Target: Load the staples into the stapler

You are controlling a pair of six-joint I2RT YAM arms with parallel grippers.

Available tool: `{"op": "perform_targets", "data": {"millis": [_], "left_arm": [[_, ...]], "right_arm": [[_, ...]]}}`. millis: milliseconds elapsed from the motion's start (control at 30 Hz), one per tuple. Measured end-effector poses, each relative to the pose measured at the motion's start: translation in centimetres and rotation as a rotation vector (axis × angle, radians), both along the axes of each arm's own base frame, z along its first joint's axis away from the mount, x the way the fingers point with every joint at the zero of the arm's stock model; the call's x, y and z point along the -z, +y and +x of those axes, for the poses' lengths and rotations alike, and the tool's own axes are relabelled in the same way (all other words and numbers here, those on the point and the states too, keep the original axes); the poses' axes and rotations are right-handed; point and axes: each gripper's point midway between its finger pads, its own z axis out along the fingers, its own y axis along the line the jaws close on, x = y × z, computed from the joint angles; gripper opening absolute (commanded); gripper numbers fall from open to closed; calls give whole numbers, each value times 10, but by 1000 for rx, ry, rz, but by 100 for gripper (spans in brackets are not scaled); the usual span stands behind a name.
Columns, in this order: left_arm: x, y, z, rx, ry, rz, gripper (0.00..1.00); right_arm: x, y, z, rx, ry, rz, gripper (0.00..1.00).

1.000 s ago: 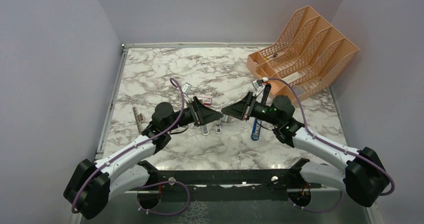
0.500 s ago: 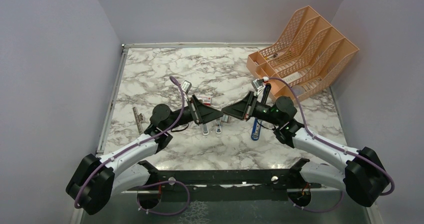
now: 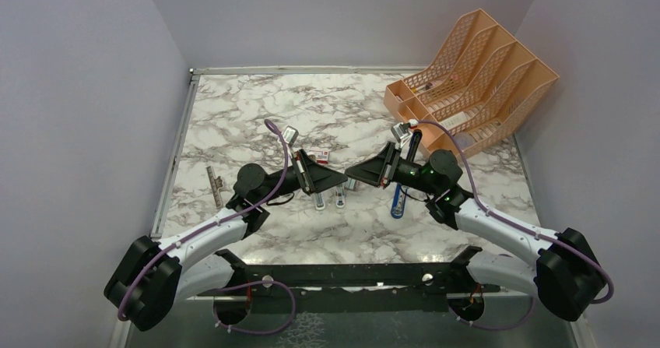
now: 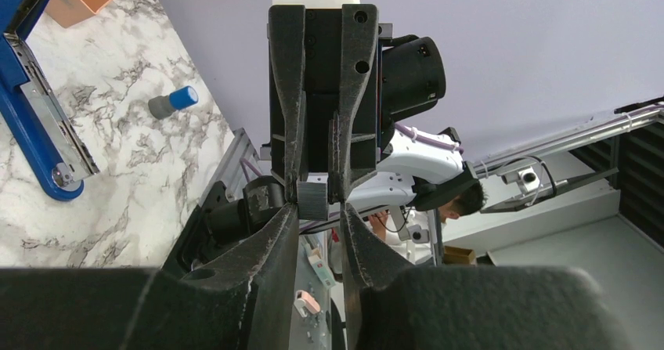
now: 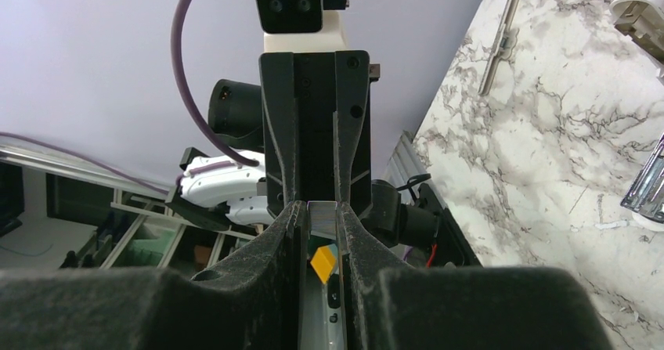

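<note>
Above the middle of the table my two grippers meet tip to tip. My right gripper point(image 5: 321, 207) is shut on the staples point(image 5: 321, 215), a small grey ribbed block that sticks out past its fingertips. The left wrist view shows the staples point(image 4: 315, 197) end-on. My left gripper point(image 4: 319, 211) has its jaws narrowed around that end, one pad touching and a slim gap at the other. The stapler point(image 3: 340, 198), white with silver metal, lies open on the marble just nearer than the gripper tips. The left gripper point(image 3: 339, 180) and right gripper point(image 3: 352, 174) hide the staples from above.
A blue-and-black tool point(image 3: 400, 194) lies under the right wrist. A red-and-white box point(image 3: 321, 155) and a small white piece point(image 3: 290, 135) sit behind the left gripper. A metal strip point(image 3: 215, 184) lies near the left edge. An orange file rack point(image 3: 475, 75) fills the back right corner.
My left jaws have narrowed a good deal around the end of the staples, and the left elbow has slid slightly right. The right gripper has kept its hold and place.
</note>
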Motion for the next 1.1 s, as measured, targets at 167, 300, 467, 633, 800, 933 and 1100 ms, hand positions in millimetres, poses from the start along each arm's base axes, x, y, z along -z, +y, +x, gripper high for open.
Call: {"op": "perform_targets", "data": {"millis": [167, 300, 467, 633, 800, 933, 1100], "left_arm": [[0, 0, 0, 0, -1, 0, 22], [0, 0, 0, 0, -5, 0, 19], [0, 0, 0, 0, -8, -1, 16], [-1, 0, 0, -1, -14, -3, 15], [-1, 0, 0, -2, -20, -2, 15], [3, 0, 0, -3, -21, 2, 15], [24, 2, -3, -5, 10, 37, 15]], "right_arm": [[0, 0, 0, -2, 0, 0, 24], [-1, 0, -1, -4, -2, 4, 26], [-2, 0, -1, -4, 2, 6, 31], [-1, 0, -1, -4, 2, 6, 35], [-3, 0, -1, -3, 5, 9, 56], [-8, -5, 0, 32, 3, 17, 65], [-19, -19, 5, 135, -9, 8, 66]]}}
